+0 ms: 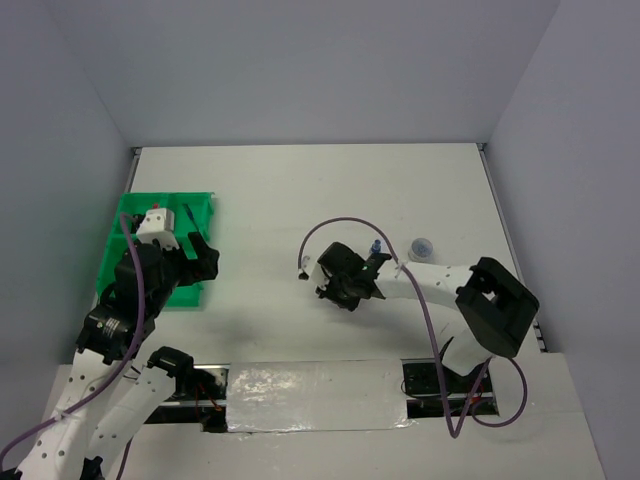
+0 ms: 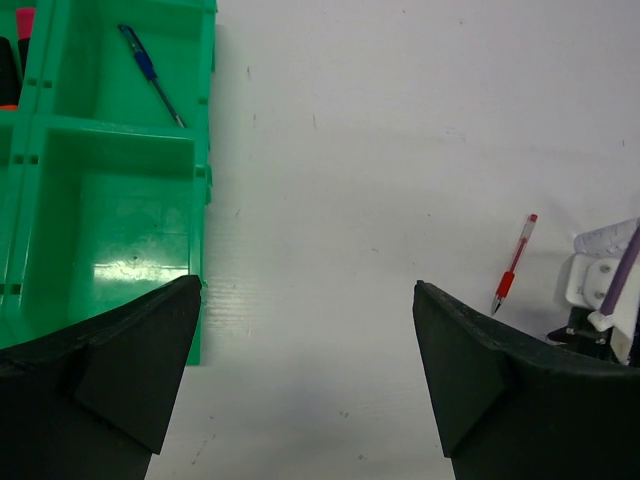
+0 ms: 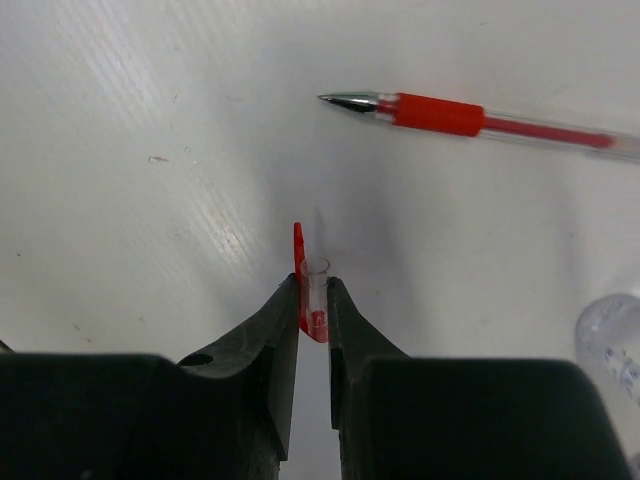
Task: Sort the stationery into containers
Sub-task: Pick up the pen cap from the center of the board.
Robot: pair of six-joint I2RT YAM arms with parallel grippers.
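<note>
Step in hand: pick-up on the right side. Right gripper (image 3: 313, 286) has its jaws clamped on a small clear pen cap (image 3: 316, 271) with a red clip, the cap upright between the tips, at or just above the surface (image 1: 300, 190); contact can't be told.

Uncapped red pen (image 3: 440, 113) lies flat just beyond the cap, tip pointing left in the wrist view. Clear bottle (image 3: 612, 340) sits near, at the right edge.

Right arm reaches in low from the right, wrist angled down toward mid-surface.

Left gripper (image 2: 308, 284) hovers at the near right corner of the green tray (image 2: 110, 122), jaws wide apart and holding nothing. Blue pen (image 2: 150, 72) already lies in a far compartment; the near one is bare.

Next, by my reading: lift the cap clear and carry it left across to the tray, well apart from here. The grip is narrow, so the cap could twist or slip.
</note>
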